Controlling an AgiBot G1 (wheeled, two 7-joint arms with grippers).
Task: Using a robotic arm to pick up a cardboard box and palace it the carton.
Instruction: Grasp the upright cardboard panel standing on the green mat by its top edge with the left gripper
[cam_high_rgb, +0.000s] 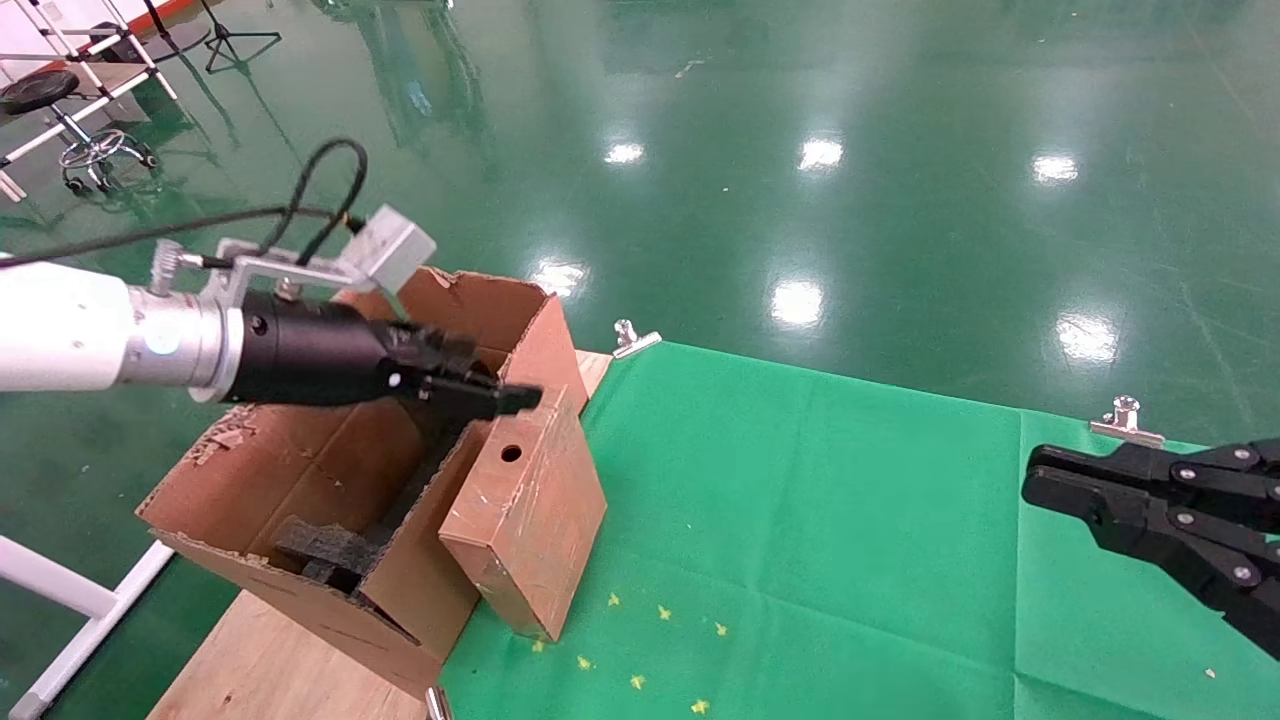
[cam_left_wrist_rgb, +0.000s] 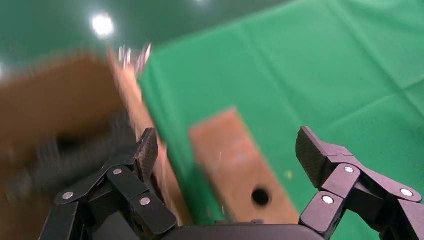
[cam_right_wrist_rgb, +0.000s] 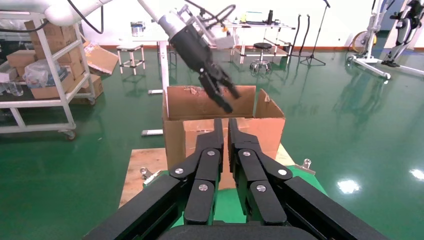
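Observation:
The reddish-brown cardboard box (cam_high_rgb: 530, 510) stands on end on the green cloth, leaning against the carton (cam_high_rgb: 300, 470); its narrow top face has a round hole (cam_high_rgb: 511, 453). The carton is large, with torn flaps and black foam (cam_high_rgb: 325, 550) inside. My left gripper (cam_high_rgb: 505, 395), on the white and silver robotic arm (cam_high_rgb: 90, 330), hovers just above the box's top and the carton's near wall. In the left wrist view it (cam_left_wrist_rgb: 227, 150) is open and empty, with the box (cam_left_wrist_rgb: 235, 160) between and below the fingers. My right gripper (cam_high_rgb: 1040, 480) is shut and idle at the right.
The green cloth (cam_high_rgb: 850, 520) is held to a wooden board (cam_high_rgb: 270, 660) by metal clips (cam_high_rgb: 630, 338) (cam_high_rgb: 1125, 415). A white frame leg (cam_high_rgb: 80, 610) runs below the board's left edge. A stool (cam_high_rgb: 60, 110) stands far back left.

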